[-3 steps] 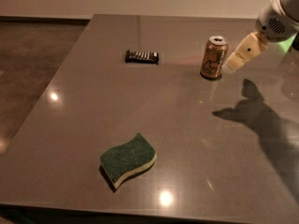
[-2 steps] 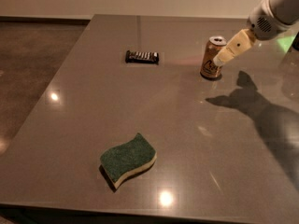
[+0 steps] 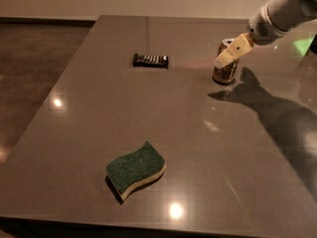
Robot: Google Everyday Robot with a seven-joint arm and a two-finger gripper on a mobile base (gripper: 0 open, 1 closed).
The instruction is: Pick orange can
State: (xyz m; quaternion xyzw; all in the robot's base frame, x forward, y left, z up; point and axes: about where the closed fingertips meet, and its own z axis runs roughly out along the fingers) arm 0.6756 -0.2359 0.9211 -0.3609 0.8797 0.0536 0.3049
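Note:
The orange can (image 3: 225, 74) stands upright on the grey table (image 3: 99, 113), at the far right. Its silver top shows just behind my gripper. My gripper (image 3: 227, 56) reaches in from the upper right on a white arm (image 3: 282, 11). Its cream tip lies across the can's upper half, at the can's top and front as seen from here. I cannot tell whether it touches the can. The arm's shadow falls on the table to the right of the can.
A dark flat candy bar wrapper (image 3: 150, 60) lies at the far middle of the table, left of the can. A green sponge with a pale underside (image 3: 136, 169) lies near the front edge. The table's left edge drops to a dark floor (image 3: 29, 73).
My gripper has moved left and slightly down, from beside the can's right to across its upper half. The can, wrapper and sponge have not moved.

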